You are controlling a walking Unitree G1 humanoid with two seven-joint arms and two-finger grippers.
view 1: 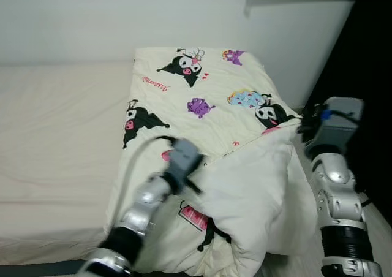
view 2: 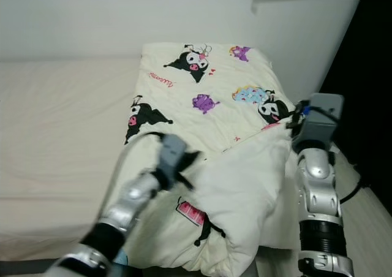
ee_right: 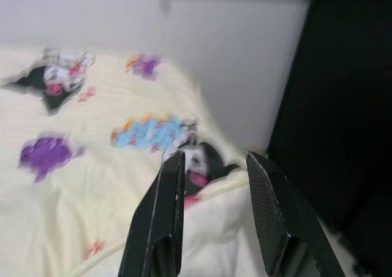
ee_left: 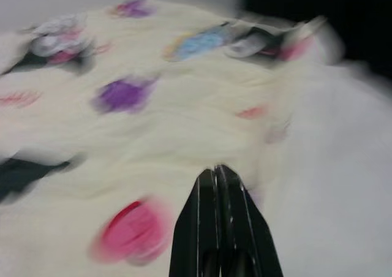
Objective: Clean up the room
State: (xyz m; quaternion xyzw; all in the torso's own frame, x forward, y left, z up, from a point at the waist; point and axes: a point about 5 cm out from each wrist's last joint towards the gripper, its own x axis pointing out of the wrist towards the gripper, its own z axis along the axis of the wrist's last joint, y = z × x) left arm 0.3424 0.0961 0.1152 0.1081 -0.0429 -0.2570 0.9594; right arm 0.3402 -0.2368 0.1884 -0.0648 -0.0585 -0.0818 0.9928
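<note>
A cream quilt (view 1: 208,99) printed with black cartoon characters and purple, blue and pink motifs lies across the right part of a bed (view 1: 55,142), reaching the white wall (view 1: 122,19) behind. Its near corner is folded back toward the middle, showing the plain white underside (view 1: 251,191), and the fold bulges over the bed's front edge. The left pincer (ee_left: 218,174) sits low over the printed surface just beside that folded edge, its two black fingers pressed together with no cloth seen between them; the wrist picture is blurred. The right pincer (ee_right: 211,166) hovers at the quilt's far right edge near the dark area (view 1: 367,75) beside the bed, fingers apart and holding nothing, a black and pink character print between them.
</note>
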